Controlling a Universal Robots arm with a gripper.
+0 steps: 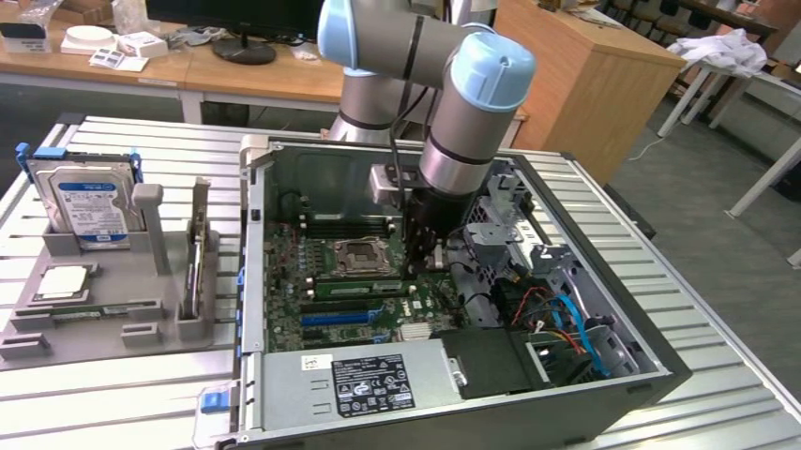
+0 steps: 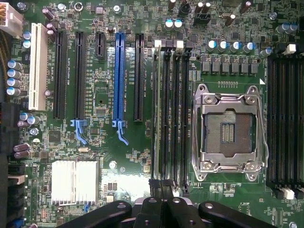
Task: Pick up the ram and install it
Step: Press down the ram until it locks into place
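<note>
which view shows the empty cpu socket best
The wrist view: the CPU socket is seen straight on, with its metal frame and contact grid plain. In the exterior view the socket sits small and at an angle, beside the arm.

The open grey steel computer case walls in the green motherboard; a tangle of red and blue cables and a black drive cage crowd one side, and the top stays open
</note>
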